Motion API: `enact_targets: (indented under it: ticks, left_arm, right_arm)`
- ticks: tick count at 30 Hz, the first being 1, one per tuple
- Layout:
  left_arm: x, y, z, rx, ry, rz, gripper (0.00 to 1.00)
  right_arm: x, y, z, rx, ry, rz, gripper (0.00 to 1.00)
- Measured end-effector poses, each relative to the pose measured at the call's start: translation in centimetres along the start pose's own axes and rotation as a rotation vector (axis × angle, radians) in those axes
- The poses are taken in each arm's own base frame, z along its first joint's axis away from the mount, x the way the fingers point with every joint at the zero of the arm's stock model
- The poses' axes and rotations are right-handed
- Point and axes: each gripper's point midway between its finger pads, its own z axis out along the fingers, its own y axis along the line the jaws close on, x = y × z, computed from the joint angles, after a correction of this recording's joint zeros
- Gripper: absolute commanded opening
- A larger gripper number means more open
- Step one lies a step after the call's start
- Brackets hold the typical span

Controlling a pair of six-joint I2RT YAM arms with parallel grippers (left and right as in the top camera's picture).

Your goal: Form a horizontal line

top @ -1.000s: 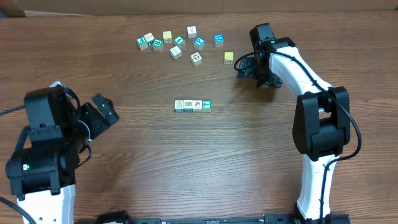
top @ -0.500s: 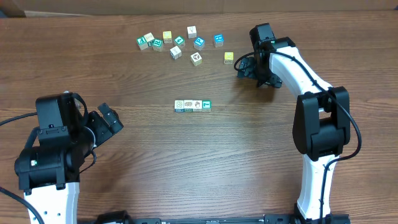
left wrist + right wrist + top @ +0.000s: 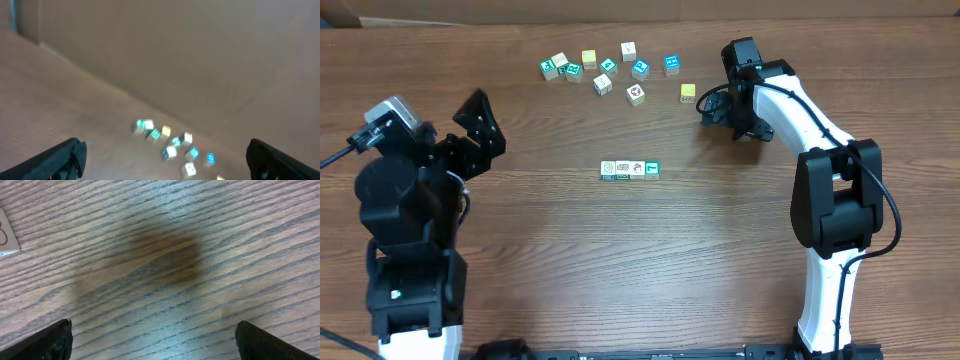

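The horizontal line [image 3: 629, 170] lies mid-table in the overhead view: three white-faced cubes and a teal one at its right end, touching in a row. My left gripper [image 3: 478, 125] is open and empty, raised at the left, well apart from the line. My right gripper [image 3: 712, 108] is open and empty, low over the table at the back right, beside a yellow cube [image 3: 688, 92]. In the right wrist view the fingers [image 3: 152, 340] frame bare wood, with a white cube corner [image 3: 6, 236] at the left edge.
Several loose cubes [image 3: 604, 70] in white, teal, blue and yellow lie scattered at the back of the table; they also show blurred in the left wrist view [image 3: 172, 145]. A wall stands behind the table's far edge.
My left arm has swung up and toward the back, its gripper now pointing at the loose cubes. The right arm and the line have not moved.
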Motion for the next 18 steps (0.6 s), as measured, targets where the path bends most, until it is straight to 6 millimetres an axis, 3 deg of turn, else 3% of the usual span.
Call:
enact_targets:
  ticks: [5,12,18]
  left_arm:
    - [1.2,0.7,-0.5,0.010,-0.019,0.000,1.00]
    - [-0.2,-0.2,-3.1,0.119,-0.210,0.005,1.00]
    - [4.0,2.2,-3.5,0.099,-0.174,0.004,1.00]
  right_arm:
    - [0.0,0.0,0.0,0.000,0.000,0.000,1.00]
    - [0.0,0.0,0.0,0.000,0.000,0.000,1.00]
    - [0.0,0.0,0.0,0.000,0.000,0.000,1.00]
